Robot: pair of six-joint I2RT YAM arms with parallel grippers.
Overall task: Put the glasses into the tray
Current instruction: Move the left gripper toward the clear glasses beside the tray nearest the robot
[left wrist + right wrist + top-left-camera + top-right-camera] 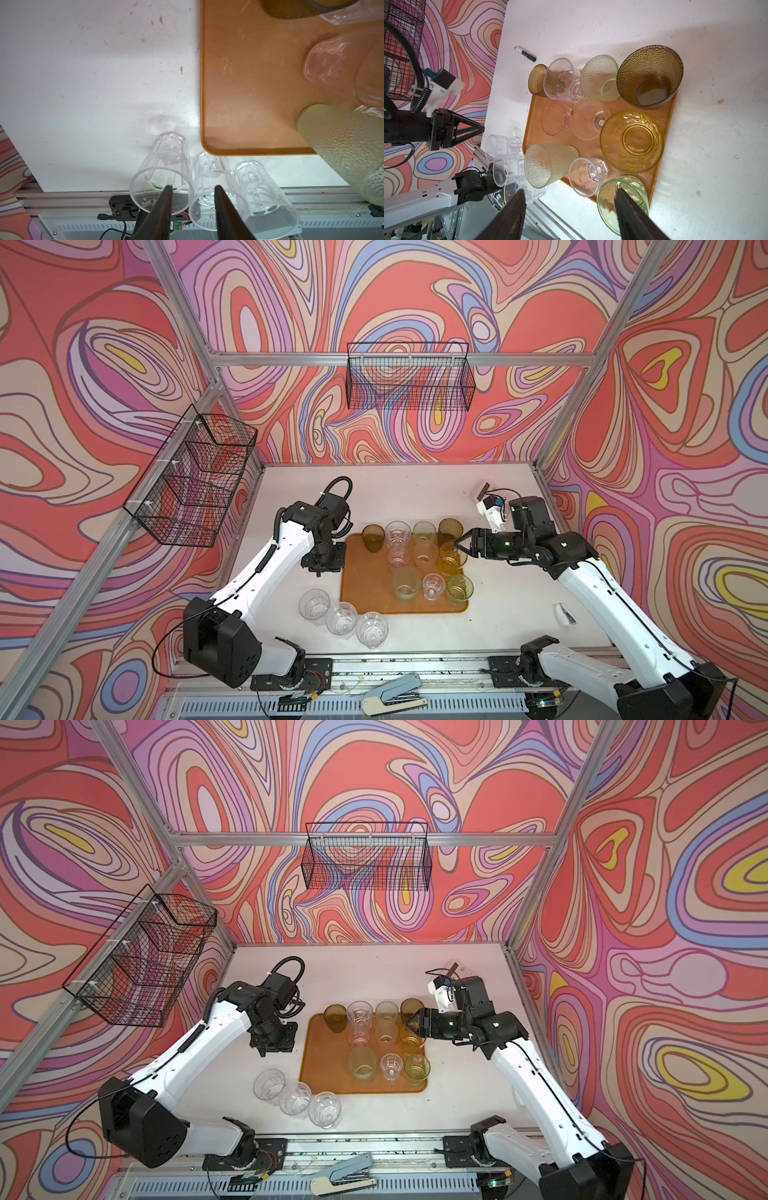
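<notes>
At left, above bare table (415, 497) just left of the tray (365, 572): left gripper (320, 570), pointing down, jaws narrowly parted, nothing between them. Nearer the front, off the tray's near-left corner: three clear glasses (341, 619), upright, mouths up, in a tight row on the table, not yet placed. Centre: tray, left part bare, right part carrying ten glasses (405, 583), upright, in three rows; far row at the far rim, cannot tell whether fully inside. At right, above the tray's right side, near the amber glass (451, 558): right gripper (459, 547), jaws wide, holding nothing. Judged light, rigid, smooth-walled and slick; prone to tipping or skidding into neighbours; liable to crack if squeezed hard or dropped. Best taken one at a time from above, one finger inside the rim and one outside, or across the faceted lower wall where the row leaves a gap; outermost of the three first, to spare the others a knock. Gentle closing advised, just enough to stop slip. Bare left part of the tray judged roomy enough for all three.
</notes>
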